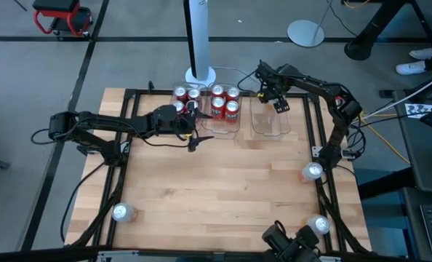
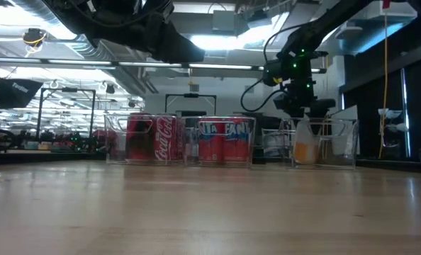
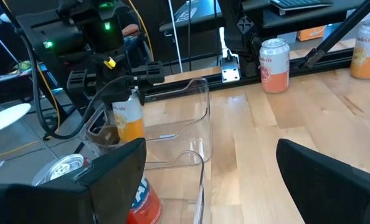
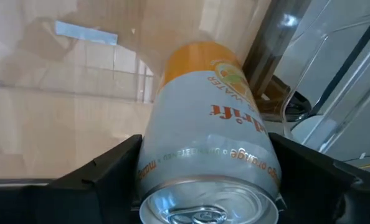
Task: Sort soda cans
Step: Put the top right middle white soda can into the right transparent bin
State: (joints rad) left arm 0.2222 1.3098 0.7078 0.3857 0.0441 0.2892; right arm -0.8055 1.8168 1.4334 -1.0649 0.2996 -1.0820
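Both arms are matte black, jointed tubes strung with looping black cables. The right pincer [image 3: 119,81] carries green indicator lights, a yellow tag, and broad, flat black fingers [image 4: 98,177].

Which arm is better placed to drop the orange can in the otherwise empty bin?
Right. The right gripper is already releasing the orange can in that clear bin; the left gripper sits by the red cans.

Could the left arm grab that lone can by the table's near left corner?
Probably yes: the left gripper looks open and empty, and nothing stands between it and the can on the table. Whether it reaches is uncertain.
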